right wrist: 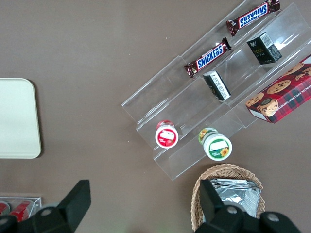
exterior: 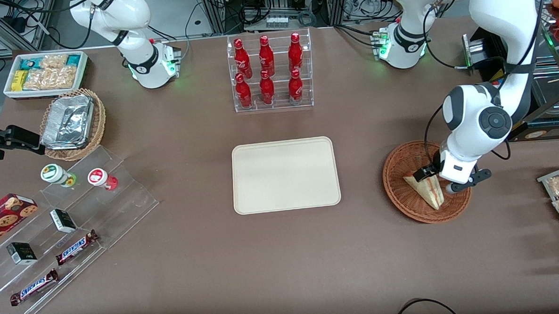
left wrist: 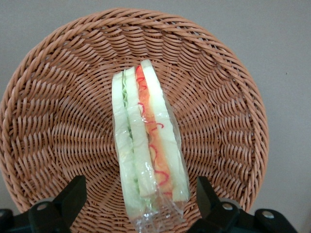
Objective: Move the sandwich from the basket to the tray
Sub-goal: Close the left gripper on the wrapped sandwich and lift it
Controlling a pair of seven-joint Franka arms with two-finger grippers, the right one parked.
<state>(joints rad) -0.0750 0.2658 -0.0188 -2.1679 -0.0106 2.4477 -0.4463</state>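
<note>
sandwich [left wrist: 148, 141] in the basket [left wrist: 48, 121], between the spread-apart fingers [left wrist: 73, 196] of the gripper [left wrist: 141, 201]

The round reddish-brown woven wicker basket [left wrist: 58, 97] looks rough and ribbed. The triangular cream-bread sandwich [left wrist: 148, 145] inside it wears glossy, crinkled clear film. The left arm's hand [left wrist: 141, 201], above the basket, has matt black plastic fingers [left wrist: 73, 196] spread wide. The cream-beige rectangular plastic tray [exterior: 286, 174] is smooth; the brown tabletop [exterior: 265, 261] is matt.
</note>
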